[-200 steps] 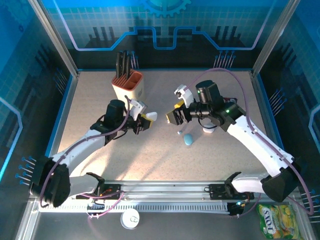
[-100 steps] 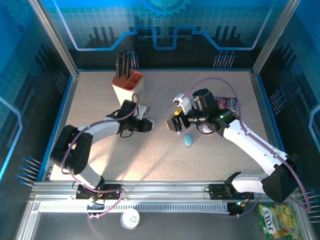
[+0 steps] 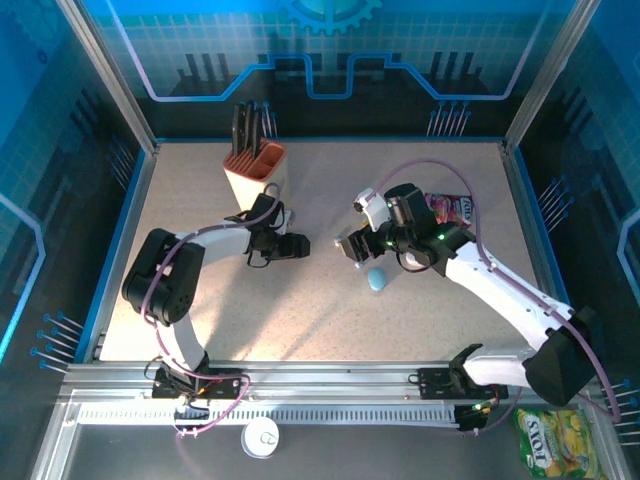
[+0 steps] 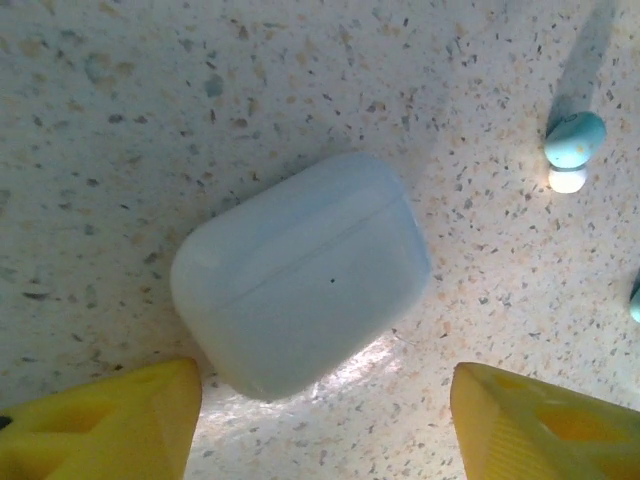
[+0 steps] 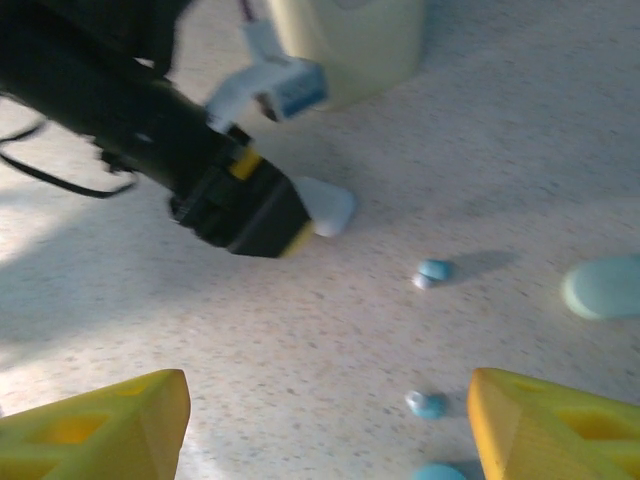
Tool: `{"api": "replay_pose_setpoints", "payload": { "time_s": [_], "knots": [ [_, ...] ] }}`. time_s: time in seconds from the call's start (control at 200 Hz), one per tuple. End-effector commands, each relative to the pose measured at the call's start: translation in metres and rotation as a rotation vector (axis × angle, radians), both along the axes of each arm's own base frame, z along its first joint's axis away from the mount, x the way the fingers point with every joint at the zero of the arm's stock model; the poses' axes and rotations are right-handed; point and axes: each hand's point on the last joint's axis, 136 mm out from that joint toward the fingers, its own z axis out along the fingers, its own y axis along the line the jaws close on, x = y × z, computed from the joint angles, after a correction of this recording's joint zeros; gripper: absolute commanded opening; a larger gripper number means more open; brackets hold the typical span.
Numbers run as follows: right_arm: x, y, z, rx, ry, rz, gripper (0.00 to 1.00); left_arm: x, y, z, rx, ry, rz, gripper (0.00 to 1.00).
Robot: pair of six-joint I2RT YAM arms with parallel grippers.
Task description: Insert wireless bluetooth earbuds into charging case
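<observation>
While left hand [image 4: 325,410] and right hand [image 5: 330,415] gape empty, the tiny, slick bud [image 4: 574,142] likely needs pinching across its body.

Surface [image 4: 300,60]: speckled stone-look top, matt, fine grain, slight sheen where the light hits. White case [image 4: 300,270]: smooth satin plastic, thin seam line, soft highlight along one edge. Earbud [image 4: 573,145]: glossy teal plastic, white tip. Teal pebble-shaped case [image 5: 605,287]: smooth plastic, low gloss. Left gripper [image 4: 325,425] and right gripper [image 5: 330,430] jaws: matt yellow plastic with moulded cut-outs. Holder [image 3: 255,172]: cream plastic, orange inside. Near-edge rail [image 3: 330,375]: bare metal. Packet [image 3: 548,437]: glossy film.
</observation>
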Motion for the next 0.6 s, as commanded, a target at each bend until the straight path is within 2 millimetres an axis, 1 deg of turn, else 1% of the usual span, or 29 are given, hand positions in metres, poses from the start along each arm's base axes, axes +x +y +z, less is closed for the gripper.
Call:
{"api": "replay_pose_setpoints", "payload": {
  "time_s": [0.0,0.08,0.14,0.2,0.26,0.35,0.415,0.495,0.595],
  "knots": [
    [0.011,-0.034,-0.013,-0.094,-0.007,-0.176,0.74,0.004,0.013,0.013,0.012,-0.033,0.056,0.77],
    [0.011,-0.048,-0.028,-0.133,0.058,-0.249,0.73,0.005,0.020,0.024,0.024,-0.075,0.082,0.87],
    [0.009,-0.056,-0.043,-0.177,0.118,-0.280,0.73,0.005,0.022,0.037,0.018,-0.122,0.089,0.92],
    [0.006,-0.063,-0.058,-0.232,0.192,-0.307,0.73,0.007,0.021,0.054,-0.007,-0.199,0.087,0.96],
    [0.003,-0.068,-0.073,-0.290,0.270,-0.324,0.72,0.008,0.019,0.076,-0.039,-0.317,0.057,0.99],
    [-0.001,-0.071,-0.090,-0.360,0.367,-0.332,0.71,0.005,0.014,0.107,-0.050,-0.530,-0.039,0.99],
    [-0.003,-0.071,-0.101,-0.392,0.420,-0.329,0.70,-0.001,0.014,0.123,-0.036,-0.640,-0.098,0.99],
    [-0.006,-0.069,-0.115,-0.432,0.488,-0.314,0.70,-0.009,0.013,0.133,-0.026,-0.699,-0.151,0.99],
    [-0.010,-0.067,-0.128,-0.464,0.552,-0.298,0.69,-0.019,0.011,0.140,-0.030,-0.731,-0.199,0.99]
  ]
}}
